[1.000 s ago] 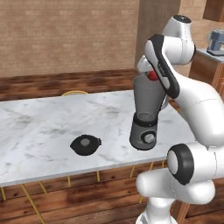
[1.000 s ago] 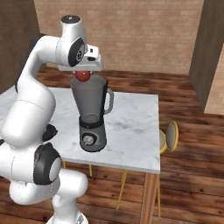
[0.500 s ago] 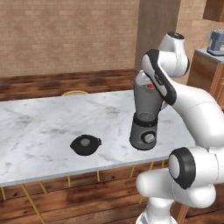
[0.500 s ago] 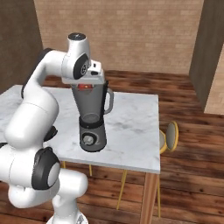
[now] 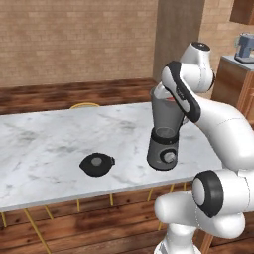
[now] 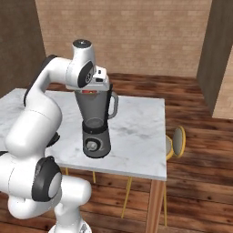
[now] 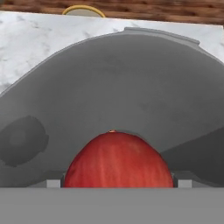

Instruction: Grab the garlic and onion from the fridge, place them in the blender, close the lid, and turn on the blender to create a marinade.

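Note:
The blender (image 5: 163, 136) stands on the marble table (image 5: 44, 144), its smoky jar (image 6: 94, 109) uncovered on the dark base (image 6: 95, 144). My gripper (image 6: 97, 86) sits at the jar's mouth, shut on the red onion (image 7: 118, 162). The onion (image 6: 91, 92) hangs just inside the rim, and the jar's grey inside (image 7: 118, 83) curves round it. Small grey fingertips (image 7: 53, 183) flank the onion on both sides. The black lid (image 5: 96, 164) lies flat on the table to the left of the blender, apart from it. The fridge is out of view.
A yellow stool (image 6: 177, 141) stands off the table's right end and another (image 5: 84, 105) behind its far edge. A blue-grey appliance (image 5: 244, 47) sits on a wooden cabinet at the right. The blender is close to the table's front edge.
My hand has come down with the onion, from above the jar to just inside its mouth. The blender and the lid have stayed put.

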